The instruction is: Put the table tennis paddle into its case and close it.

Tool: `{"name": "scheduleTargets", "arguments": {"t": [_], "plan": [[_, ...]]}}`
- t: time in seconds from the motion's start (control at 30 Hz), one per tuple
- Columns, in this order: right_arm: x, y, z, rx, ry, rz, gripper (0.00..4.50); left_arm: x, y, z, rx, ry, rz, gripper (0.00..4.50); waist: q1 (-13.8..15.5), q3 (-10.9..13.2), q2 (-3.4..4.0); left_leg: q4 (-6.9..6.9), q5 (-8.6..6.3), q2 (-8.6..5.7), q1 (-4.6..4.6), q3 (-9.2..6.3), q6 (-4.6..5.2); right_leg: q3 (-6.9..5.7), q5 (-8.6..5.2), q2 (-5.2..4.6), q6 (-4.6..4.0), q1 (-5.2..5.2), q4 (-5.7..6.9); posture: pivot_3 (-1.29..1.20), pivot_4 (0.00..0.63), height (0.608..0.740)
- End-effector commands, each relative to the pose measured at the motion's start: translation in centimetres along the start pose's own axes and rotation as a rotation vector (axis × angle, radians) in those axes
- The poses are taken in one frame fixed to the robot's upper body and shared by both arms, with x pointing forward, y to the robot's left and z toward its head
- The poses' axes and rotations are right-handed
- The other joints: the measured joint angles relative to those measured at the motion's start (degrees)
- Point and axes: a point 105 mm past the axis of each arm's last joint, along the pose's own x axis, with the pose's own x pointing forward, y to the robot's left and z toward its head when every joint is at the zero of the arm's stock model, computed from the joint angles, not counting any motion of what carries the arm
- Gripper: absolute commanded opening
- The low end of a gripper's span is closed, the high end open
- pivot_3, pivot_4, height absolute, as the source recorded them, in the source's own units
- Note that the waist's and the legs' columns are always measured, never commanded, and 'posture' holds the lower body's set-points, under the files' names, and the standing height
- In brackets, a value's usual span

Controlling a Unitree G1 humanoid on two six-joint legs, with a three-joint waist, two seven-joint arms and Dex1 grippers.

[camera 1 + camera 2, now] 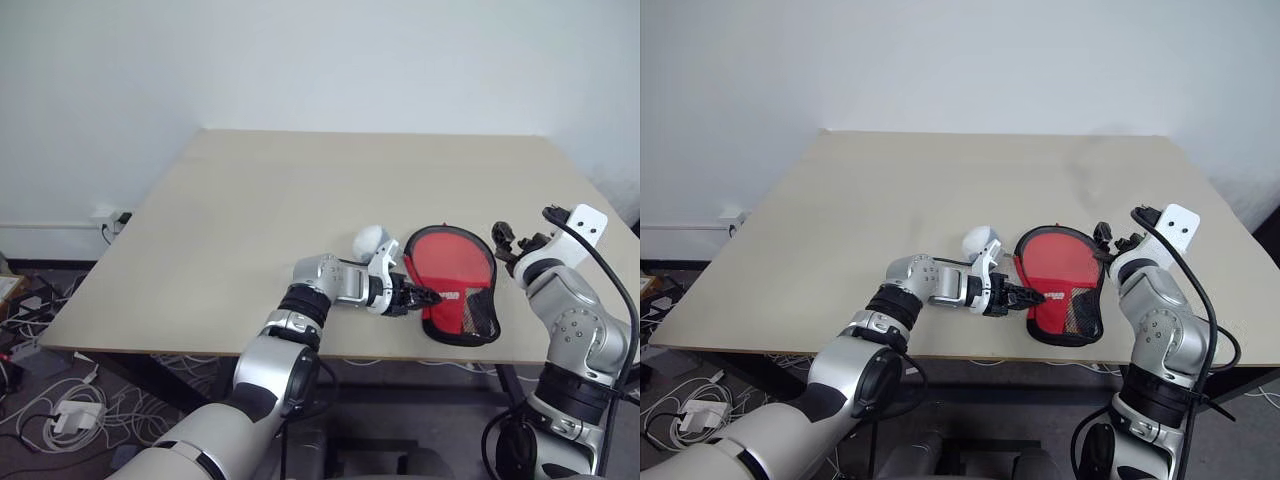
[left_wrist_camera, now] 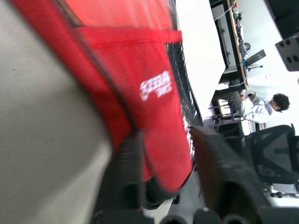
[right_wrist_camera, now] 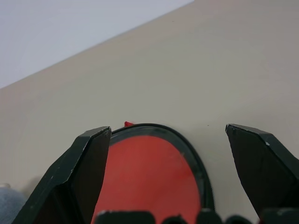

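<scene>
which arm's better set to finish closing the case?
Probably left. The left gripper is already at the case, fingers either side of its narrow end. The right gripper hangs open beside the round end, gripping nothing.

We see silver-grey arm shells with black ribbed joint rings; black two-fingered left gripper (image 1: 425,296) and right gripper (image 1: 503,240); a black cable loops at right of frame.
</scene>
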Motion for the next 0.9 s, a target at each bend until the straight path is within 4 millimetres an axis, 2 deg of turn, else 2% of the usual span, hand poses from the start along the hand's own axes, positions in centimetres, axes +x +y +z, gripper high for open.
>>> {"name": "scheduleTargets", "arguments": {"t": [0.03,0.2,0.37,0.57,0.67,0.77,0.9], "plan": [[-0.1,0.3,1.7,0.033,-0.069,0.004,4.29,3.4,-4.9,-1.3,0.012,0.035,-0.155,0.09,0.0,0.0,0.00,0.00,0.00,0.00,0.00,0.00,0.00,0.00,0.00,0.00,0.00,0.00,0.00,0.00,0.000,0.715],[-0.1,0.0,1.7,0.030,-0.080,-0.014,4.29,3.1,-5.6,-1.1,-0.004,0.036,-0.201,0.04,0.0,0.0,0.00,0.00,0.01,0.00,0.00,0.01,0.01,0.00,0.00,0.00,0.00,0.00,0.00,0.00,0.000,0.715],[-0.3,0.7,1.7,0.024,-0.091,0.008,4.29,2.8,-5.4,-1.2,-0.025,0.062,-0.181,0.04,0.0,0.0,0.00,0.00,0.04,0.00,0.00,0.01,0.06,0.01,0.00,0.00,0.00,0.00,0.00,0.00,0.000,0.715],[-0.4,0.8,1.2,-0.003,-0.081,0.006,4.29,2.6,-3.4,-1.8,-0.056,0.072,-0.112,0.04,0.0,0.0,0.00,0.00,0.04,-0.01,0.00,0.01,0.06,0.00,0.00,0.01,0.00,0.00,0.00,0.00,0.000,0.715],[-0.5,0.5,1.2,-0.011,-0.081,-0.004,4.29,2.2,-2.8,-1.1,-0.033,0.049,-0.068,0.04,0.0,0.0,0.00,0.00,0.03,0.00,0.00,0.00,0.06,0.01,0.00,0.00,0.00,0.00,0.00,0.00,0.000,0.715],[-0.4,0.5,1.1,-0.031,-0.080,-0.016,4.29,1.7,-2.6,0.4,0.084,-0.036,-0.029,0.04,0.0,0.0,0.00,-0.01,0.00,-0.01,0.00,0.01,-0.01,0.01,0.00,0.00,0.00,-0.01,0.00,0.00,0.000,0.715],[-0.4,1.0,0.6,-0.060,-0.074,-0.011,4.29,0.9,-1.9,1.5,0.193,-0.097,0.023,0.04,0.0,0.0,0.01,-0.03,-0.01,-0.02,0.00,0.04,-0.04,0.02,0.00,0.01,-0.01,-0.01,-0.01,0.00,0.000,0.715]]}}
